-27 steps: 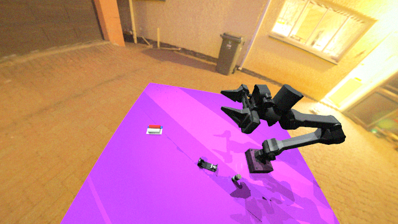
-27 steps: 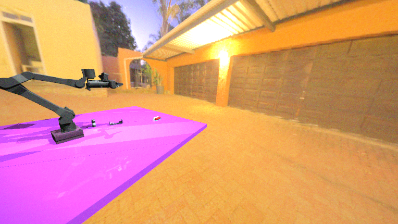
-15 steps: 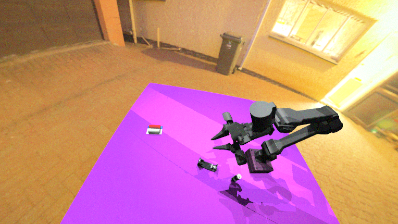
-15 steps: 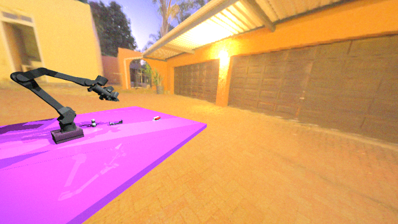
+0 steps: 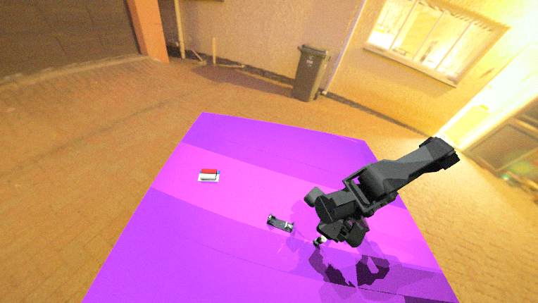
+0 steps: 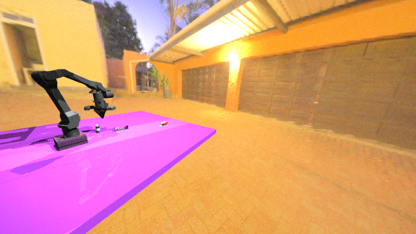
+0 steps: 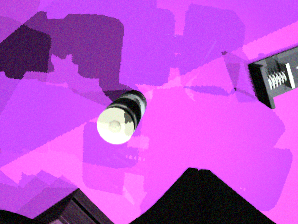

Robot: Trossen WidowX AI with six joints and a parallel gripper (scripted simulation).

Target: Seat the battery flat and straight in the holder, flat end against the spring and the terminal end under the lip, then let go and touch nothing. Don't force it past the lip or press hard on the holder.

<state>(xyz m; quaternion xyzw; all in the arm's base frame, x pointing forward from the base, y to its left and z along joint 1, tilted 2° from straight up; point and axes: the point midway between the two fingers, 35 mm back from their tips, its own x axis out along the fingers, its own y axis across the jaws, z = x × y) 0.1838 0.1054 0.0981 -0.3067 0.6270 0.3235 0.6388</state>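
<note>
A: Start nearest the arm. What is the gripper (image 6: pixel 102 115) doing?

B: It hangs above the tabletop (image 6: pixel 122 162) with its fingers drawn together on nothing. The battery (image 7: pixel 120 117) stands on end on the tabletop beneath it, untouched, one pale round end facing up at the wrist camera.

A: So the step in hand is the pickup?

B: I judge so. The fingers must part before any descent; lowered as they are, they would knock the battery over. Centre them on it first, since in the wrist view it sits left of middle.

A: How should it be gripped?

B: Across the barrel, low enough that it cannot pivot. It stands upright and must lie flat in the end, so plan the wrist turn now.

A: And further out?

B: The holder (image 5: pixel 280 223) lies just beyond the battery, near but apart, its spring (image 7: pixel 280 78) showing at one end. Which battery end is the flat one I cannot tell. Farther still sits a red and white block (image 5: pixel 208 175), well away from the work.
</note>
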